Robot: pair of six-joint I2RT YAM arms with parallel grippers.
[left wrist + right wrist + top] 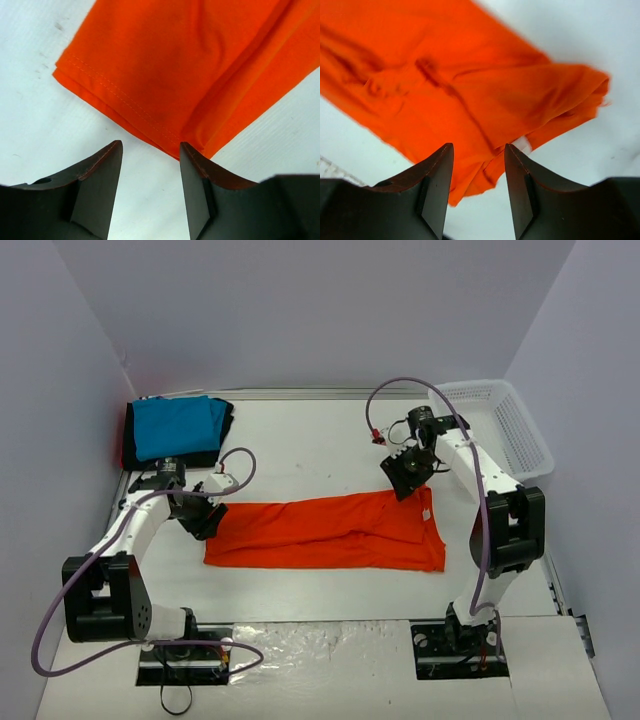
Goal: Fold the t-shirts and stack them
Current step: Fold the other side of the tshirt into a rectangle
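An orange-red t-shirt [330, 533] lies folded into a long strip across the middle of the table. A turquoise-blue t-shirt [178, 427] rests folded on a black one [226, 430] at the back left corner. My left gripper [205, 520] hovers at the strip's left end, open and empty, the stitched hem [125, 100] just ahead of its fingertips [150, 150]. Above the strip's right end my right gripper [408, 475] is also open, holding nothing, with bunched orange cloth [470, 100] and a white label [522, 145] below its fingertips [479, 150].
A white mesh basket [510, 425] stands at the back right against the wall. Grey walls close in the table on three sides. Purple cables loop over both arms. A shiny plastic sheet [320, 650] covers the near edge between the arm bases.
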